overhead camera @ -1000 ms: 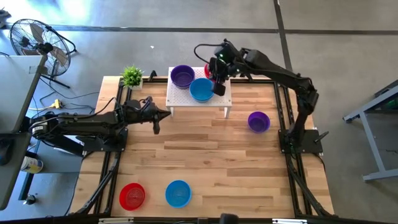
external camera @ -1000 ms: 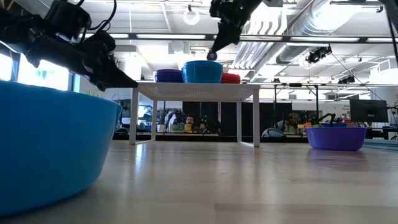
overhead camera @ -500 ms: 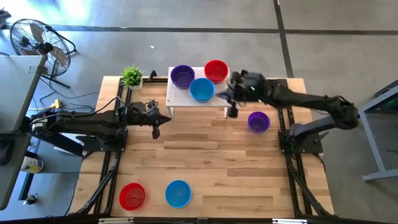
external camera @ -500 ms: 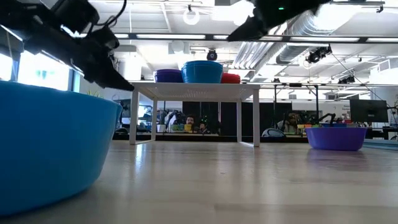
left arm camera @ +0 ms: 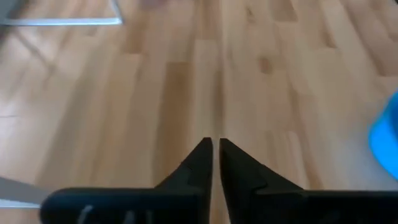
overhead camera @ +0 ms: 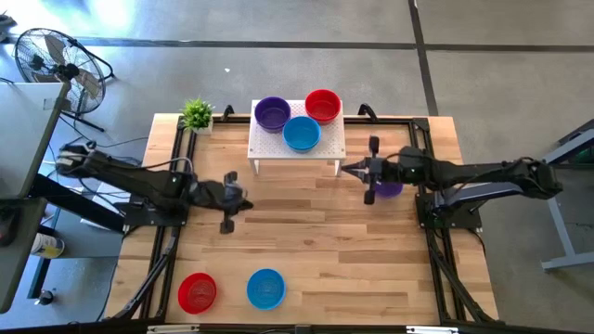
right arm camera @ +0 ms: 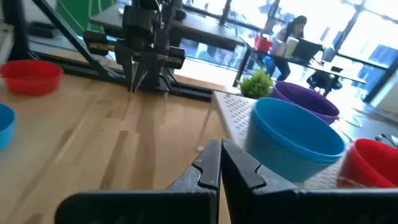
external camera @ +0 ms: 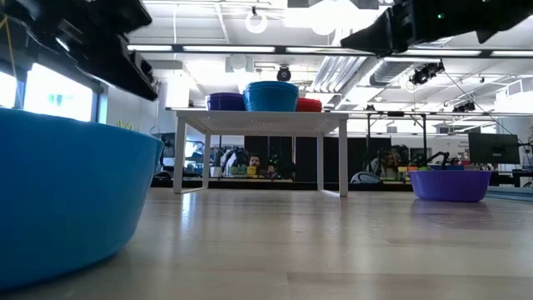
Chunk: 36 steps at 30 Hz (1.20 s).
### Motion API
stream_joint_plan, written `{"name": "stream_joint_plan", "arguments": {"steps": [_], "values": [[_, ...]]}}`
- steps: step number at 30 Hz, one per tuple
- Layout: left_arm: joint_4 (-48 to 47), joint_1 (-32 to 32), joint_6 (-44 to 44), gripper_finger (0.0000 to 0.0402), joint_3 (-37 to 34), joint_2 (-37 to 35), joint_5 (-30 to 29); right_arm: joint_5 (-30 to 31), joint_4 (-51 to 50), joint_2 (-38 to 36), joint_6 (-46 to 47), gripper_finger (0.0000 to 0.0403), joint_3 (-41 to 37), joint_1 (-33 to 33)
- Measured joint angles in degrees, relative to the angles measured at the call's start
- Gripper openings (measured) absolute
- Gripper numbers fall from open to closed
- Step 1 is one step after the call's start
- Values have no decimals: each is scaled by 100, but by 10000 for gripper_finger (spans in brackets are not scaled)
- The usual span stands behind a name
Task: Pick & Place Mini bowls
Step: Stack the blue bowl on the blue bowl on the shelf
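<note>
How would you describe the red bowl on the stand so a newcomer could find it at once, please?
Find the white stand at the table's far edge. Three bowls sit on it, and the red bowl is at its right rear corner. Its neighbours are a purple bowl and a blue bowl.

My right arm covers part of the purple bowl on the table; the blue bowl is cut off at my left wrist view's edge.

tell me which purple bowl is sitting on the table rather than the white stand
The purple bowl on the table's right side, partly under the right claw; the other purple bowl sits on the white stand.
</note>
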Motion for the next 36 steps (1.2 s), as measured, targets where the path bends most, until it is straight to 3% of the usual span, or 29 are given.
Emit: {"name": "stream_joint_plan", "arguments": {"steps": [6,14,21,27,36], "values": [[-1090,-1043,-794,81,784,684,-286,2,108,-23,-2,1,-118,306],[-1365,-1846,-1621,137,1667,1883,-303,9,120,-23,-24,1,-118,598],[-1433,-1949,-2066,168,2441,3177,314,7,100,-21,-46,1,-118,736],[-1457,-1945,-1919,172,3081,4025,900,-8,93,-21,-48,1,-118,793],[-1536,-1889,-1937,172,3371,4583,870,-19,50,-19,-48,1,-118,793]]}}
